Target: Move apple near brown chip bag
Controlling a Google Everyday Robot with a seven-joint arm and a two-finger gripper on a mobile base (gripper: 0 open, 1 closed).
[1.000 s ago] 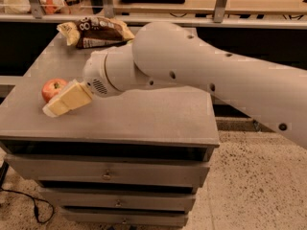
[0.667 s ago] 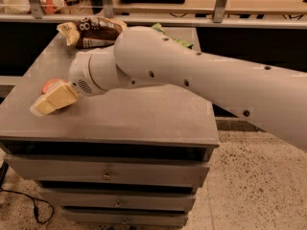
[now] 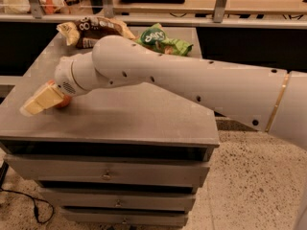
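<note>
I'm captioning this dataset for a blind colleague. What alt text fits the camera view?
A white robot arm reaches from the right across a grey drawer cabinet, its cream gripper near the front-left corner covering most of a small red-orange apple. A wrinkled dark brown chip bag and a bright green snack bag lie at the back edge.

Warm, fairly dim light from overhead. My arm [image 3: 192,80] is bright along its top and darker underneath, and it throws a soft, wide shadow on the desk [image 3: 144,123] below. My tool [image 3: 29,109] sits at the desk's left edge, evenly lit, with a small shadow under it. Mild sheen on the arm shell and the green bag [image 3: 160,40]. The recess under the desktop goes near black. The floor [image 3: 254,176] at right is evenly lit.
</note>
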